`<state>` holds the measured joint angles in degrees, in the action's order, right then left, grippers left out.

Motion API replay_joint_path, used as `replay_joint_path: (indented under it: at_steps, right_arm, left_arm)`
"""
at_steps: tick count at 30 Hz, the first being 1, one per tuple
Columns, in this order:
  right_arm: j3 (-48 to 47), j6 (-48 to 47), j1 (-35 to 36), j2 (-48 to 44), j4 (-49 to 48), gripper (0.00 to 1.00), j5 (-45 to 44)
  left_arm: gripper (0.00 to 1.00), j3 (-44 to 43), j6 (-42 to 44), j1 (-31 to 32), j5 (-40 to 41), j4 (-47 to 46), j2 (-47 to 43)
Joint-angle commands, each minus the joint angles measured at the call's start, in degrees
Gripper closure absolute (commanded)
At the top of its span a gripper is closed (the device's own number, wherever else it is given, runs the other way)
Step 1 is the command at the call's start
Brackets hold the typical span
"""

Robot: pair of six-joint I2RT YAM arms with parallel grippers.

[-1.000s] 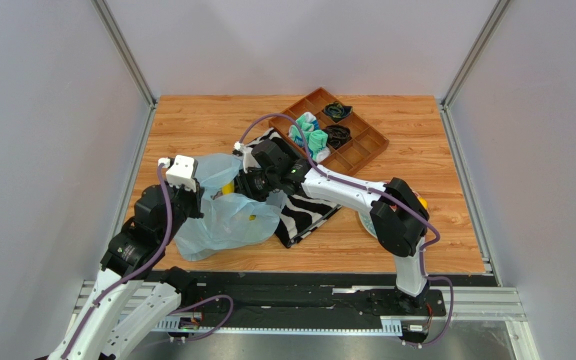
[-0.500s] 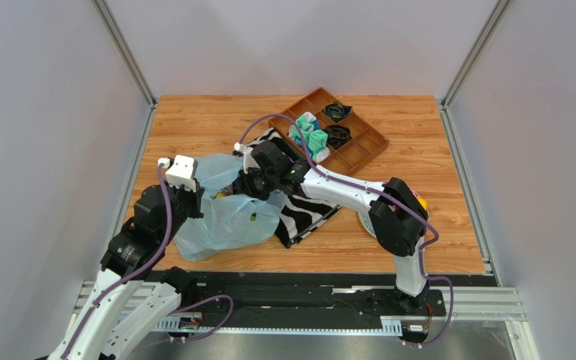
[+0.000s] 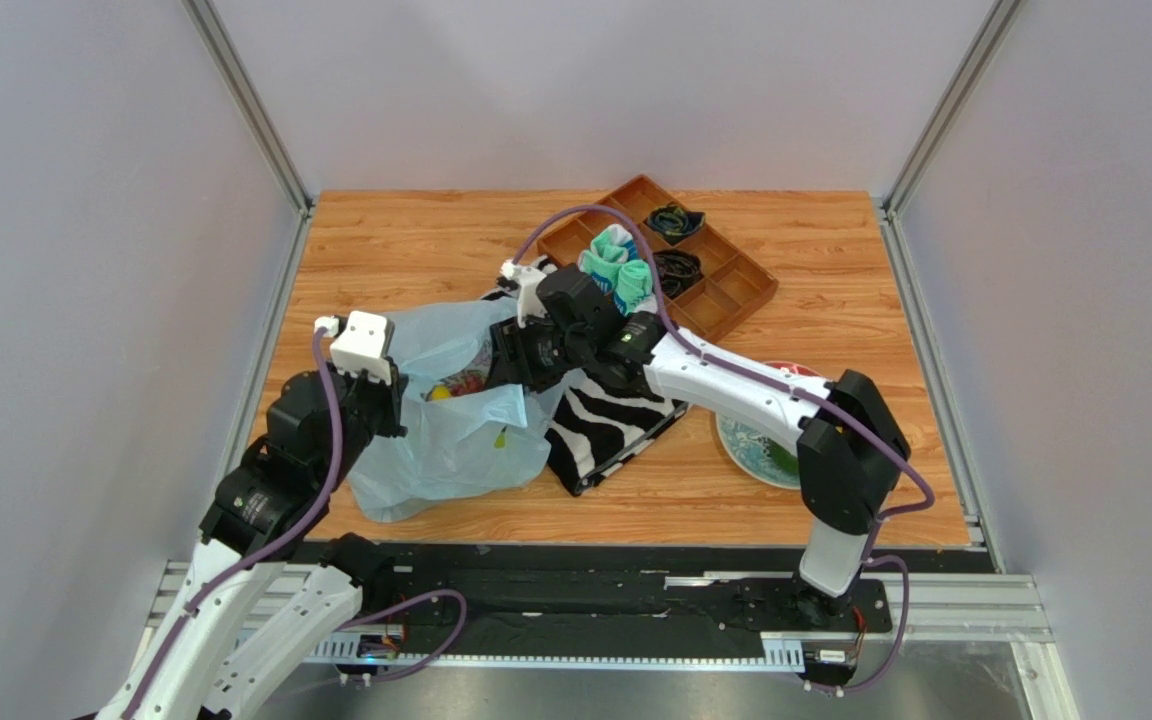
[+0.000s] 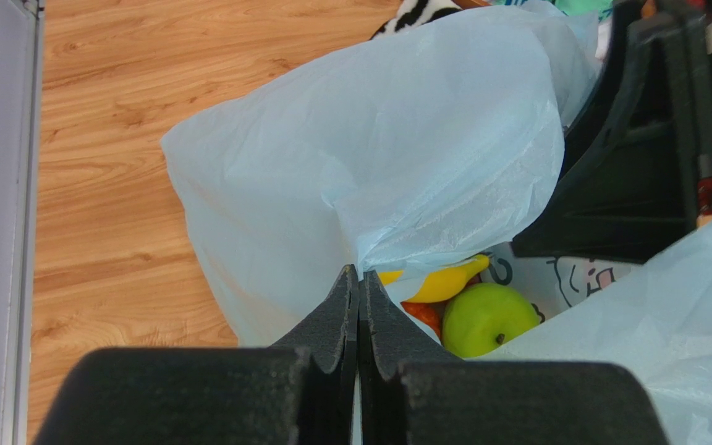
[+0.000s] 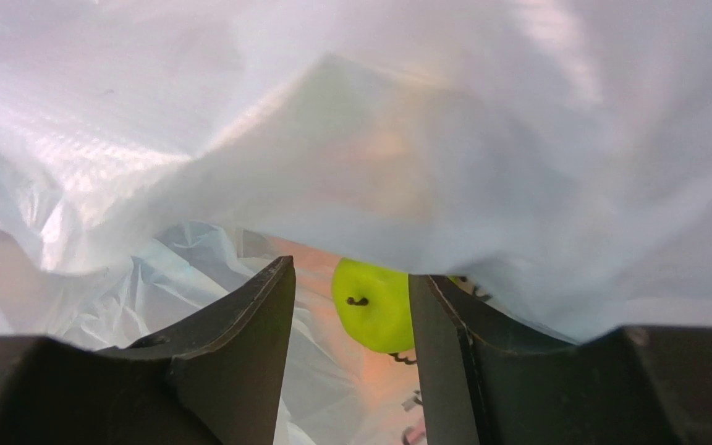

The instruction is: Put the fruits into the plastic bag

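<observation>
While left gripper (image 4: 358, 287) pinches the plastic bag (image 4: 378, 158), its film overhangs parted right gripper (image 5: 349, 274).

Zebra-striped cloth (image 3: 608, 429) on wooden table (image 3: 417, 248), brown divided tray (image 3: 720, 296) holding teal-and-white socks (image 3: 620, 272), patterned plate (image 3: 752, 447) right of cloth.

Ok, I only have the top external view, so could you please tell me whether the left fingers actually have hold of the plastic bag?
Observer: Yes. The left wrist view shows the left fingers shut on a fold of the plastic bag at its mouth.
Operator: Thank you. What is inside it?
Observer: A green apple and a yellow banana, next to something red-orange that I cannot identify.
Operator: And are the right fingers holding anything?
Observer: No. The right wrist view shows the right fingers open, with the apple lying in the bag beyond them.
</observation>
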<state>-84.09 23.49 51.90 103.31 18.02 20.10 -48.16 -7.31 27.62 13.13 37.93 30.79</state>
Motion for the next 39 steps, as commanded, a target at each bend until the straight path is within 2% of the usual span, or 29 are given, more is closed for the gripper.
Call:
replay_joint_path:
  at_steps: [1,8,14,17,20,22,24,28,30,32,35,39]
  right_arm:
    - [4.0,-0.9,-2.8,-6.4,-1.8,0.49,-3.3]
    - [13.3,-4.5,-4.2,-17.7,-0.5,0.49,-7.5]
    - [19.0,-5.5,-6.5,-27.7,7.6,0.49,-15.7]
    - [22.8,-2.1,-11.3,-30.4,13.8,0.48,-20.0]
    - [27.5,1.2,-18.9,-33.4,19.1,0.48,-19.9]
    - [31.1,3.1,-22.7,-36.3,21.9,0.41,-22.9]
    - [33.0,4.8,-24.6,-38.9,23.9,0.29,-26.1]
    - [35.4,8.8,-30.5,-41.4,31.0,0.2,-32.1]
    - [35.5,10.9,-33.2,-42.3,33.3,0.1,-34.1]
    - [35.0,13.0,-34.4,-43.5,36.0,0.09,-37.1]
    - [34.4,16.5,-36.1,-45.0,39.0,0.01,-42.4]
    - [36.2,19.2,-38.8,-46.3,40.6,0.0,-46.7]
  left_arm:
    - [1.0,-0.2,0.5,0.1,-0.2,-0.9,-0.6]
    - [1.0,-0.1,0.5,0.1,0.1,-0.9,-0.8]
    - [1.0,-0.1,0.5,0.1,0.1,-0.8,-0.9]
    - [1.0,-0.1,0.5,0.1,0.1,-0.8,-1.1]
    - [1.0,-0.1,0.5,0.1,0.1,-0.8,-1.2]
    - [1.0,-0.1,0.5,0.1,0.1,-0.9,-1.3]
    - [1.0,-0.1,0.5,0.1,0.1,-1.0,-1.2]
    - [1.0,-0.1,0.6,0.1,-0.3,-1.1,-1.3]
    - [1.0,-0.1,0.6,0.1,-0.5,-1.1,-1.2]
    - [1.0,-0.1,0.5,0.1,-0.6,-1.2,-1.3]
    - [1.0,-0.1,0.5,0.1,-0.6,-1.2,-1.2]
    - [1.0,0.0,0.6,0.1,-0.6,-1.2,-1.3]
